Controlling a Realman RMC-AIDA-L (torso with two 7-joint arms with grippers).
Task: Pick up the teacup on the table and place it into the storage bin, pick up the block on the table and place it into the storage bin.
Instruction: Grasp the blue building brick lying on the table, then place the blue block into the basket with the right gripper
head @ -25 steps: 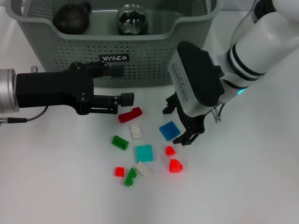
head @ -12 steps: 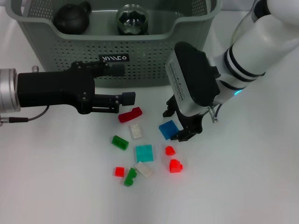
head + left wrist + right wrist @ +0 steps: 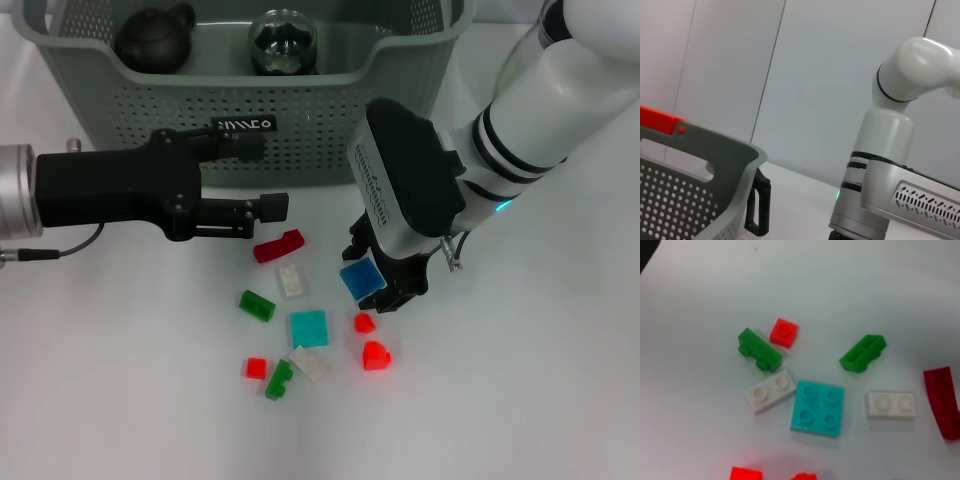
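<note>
Right gripper (image 3: 385,281): part open around the blue block (image 3: 360,277), just above the tabletop (image 3: 520,380).
Left gripper (image 3: 262,180): held open beside the storage bin (image 3: 330,120).
Storage bin: set at the tabletop's far edge.

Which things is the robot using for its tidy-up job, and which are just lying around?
For the job:
- storage bin
- blue block, right at the right claw

Just lying about:
- teal block, dark red block and the other small blocks on the table
- dark teapot and glass teapot in the bin
- left claw, idle by the bin
</note>
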